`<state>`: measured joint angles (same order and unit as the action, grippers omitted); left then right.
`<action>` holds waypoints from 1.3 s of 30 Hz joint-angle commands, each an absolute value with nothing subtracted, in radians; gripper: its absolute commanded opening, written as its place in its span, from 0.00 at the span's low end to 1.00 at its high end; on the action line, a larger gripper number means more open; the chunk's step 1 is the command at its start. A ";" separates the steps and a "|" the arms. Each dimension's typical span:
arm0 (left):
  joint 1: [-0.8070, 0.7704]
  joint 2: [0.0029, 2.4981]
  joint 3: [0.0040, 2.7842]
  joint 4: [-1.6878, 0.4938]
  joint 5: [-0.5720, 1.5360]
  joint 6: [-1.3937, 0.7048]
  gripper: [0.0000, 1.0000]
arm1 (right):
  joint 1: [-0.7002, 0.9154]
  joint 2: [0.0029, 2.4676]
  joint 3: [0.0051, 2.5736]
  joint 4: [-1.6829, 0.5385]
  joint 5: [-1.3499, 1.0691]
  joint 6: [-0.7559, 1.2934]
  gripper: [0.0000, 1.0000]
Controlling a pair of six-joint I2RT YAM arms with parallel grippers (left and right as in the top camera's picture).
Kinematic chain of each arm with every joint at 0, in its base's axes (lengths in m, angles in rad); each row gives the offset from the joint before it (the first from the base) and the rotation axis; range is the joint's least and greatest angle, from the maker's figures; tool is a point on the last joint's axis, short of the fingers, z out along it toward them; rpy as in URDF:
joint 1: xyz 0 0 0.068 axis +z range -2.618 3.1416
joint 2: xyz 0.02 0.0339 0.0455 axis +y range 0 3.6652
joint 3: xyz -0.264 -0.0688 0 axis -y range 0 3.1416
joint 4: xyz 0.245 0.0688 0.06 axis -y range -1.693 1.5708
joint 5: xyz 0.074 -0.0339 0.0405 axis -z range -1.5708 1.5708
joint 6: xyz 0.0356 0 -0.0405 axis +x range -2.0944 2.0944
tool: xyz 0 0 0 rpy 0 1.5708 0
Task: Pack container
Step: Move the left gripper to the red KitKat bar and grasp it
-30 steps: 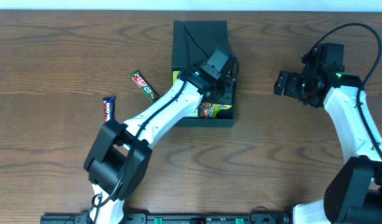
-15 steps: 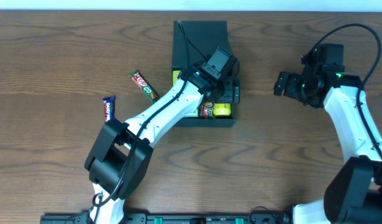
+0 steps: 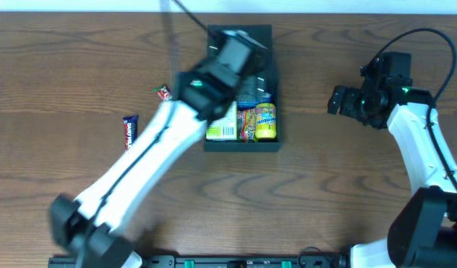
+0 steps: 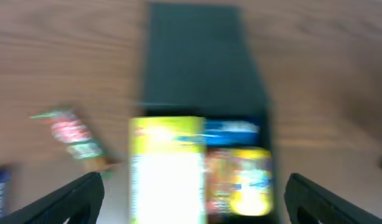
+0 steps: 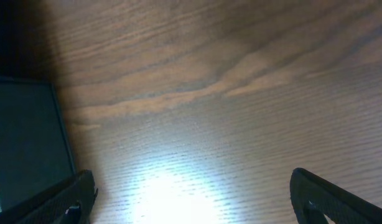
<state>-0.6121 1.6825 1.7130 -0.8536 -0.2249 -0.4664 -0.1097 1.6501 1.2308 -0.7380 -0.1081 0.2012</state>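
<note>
The dark teal-green container lies open at the table's middle, its flap lid folded back. It holds a yellow-white packet, an orange packet, a yellow packet and a blue packet. My left gripper is raised above the container, blurred, open and empty. The left wrist view shows the container and its packets between the spread fingers. My right gripper is open and empty over bare table, right of the container; its wrist view shows the container's corner.
A red-and-green candy bar lies left of the container, partly under my left arm; it also shows in the left wrist view. A dark blue bar lies farther left. Bare wooden table surrounds the right arm.
My left gripper has lifted up out of the container and swung back toward the lid, uncovering the packets inside. The right arm has not moved.
</note>
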 commanded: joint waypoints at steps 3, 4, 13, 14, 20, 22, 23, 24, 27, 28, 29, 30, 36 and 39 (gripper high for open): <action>-0.408 1.646 1.718 -1.042 -0.324 -0.476 0.94 | -0.089 1.642 1.242 -0.716 -0.112 0.201 0.99; -0.354 1.646 1.718 -1.082 -0.292 -0.478 0.94 | -0.084 1.642 1.242 -0.710 -0.113 0.201 0.99; -0.056 1.647 1.564 -1.091 -0.062 -0.486 0.98 | -0.026 1.650 1.242 -0.657 -0.113 0.201 0.99; -0.051 1.647 1.533 -1.051 -0.009 -0.487 0.98 | -0.023 1.655 1.242 -0.654 -0.113 0.202 0.99; -0.125 1.682 1.377 -0.733 0.120 -0.684 0.95 | -0.009 1.699 1.242 -0.656 -0.118 0.209 0.99; -0.171 1.734 1.376 -0.698 0.076 -0.765 0.95 | -0.009 1.704 1.242 -0.659 -0.124 0.209 0.99; -0.184 1.752 1.376 -0.690 0.068 -0.784 0.95 | -0.009 1.704 1.242 -0.659 -0.123 0.209 0.99; -0.196 1.775 1.376 -0.676 0.068 -0.791 0.96 | -0.009 1.704 1.242 -0.660 -0.123 0.209 0.99; -0.213 1.842 1.377 -0.664 0.061 -0.834 0.98 | -0.009 1.704 1.242 -0.673 -0.123 0.208 0.99; -0.213 1.861 1.377 -0.664 0.054 -0.840 0.98 | -0.009 1.704 1.242 -0.677 -0.123 0.209 0.99; -0.212 1.875 1.377 -0.664 0.047 -0.839 0.97 | -0.009 1.704 1.242 -0.679 -0.123 0.209 0.99; -0.210 1.886 1.377 -0.664 0.041 -0.839 0.98 | -0.009 1.704 1.242 -0.682 -0.123 0.209 0.99; -0.207 1.939 1.377 -0.620 0.034 -0.831 0.98 | -0.009 1.704 1.242 -0.690 -0.123 0.209 0.99; -0.207 1.967 1.377 -0.593 0.046 -0.831 0.95 | -0.009 1.704 1.242 -0.691 -0.123 0.208 0.99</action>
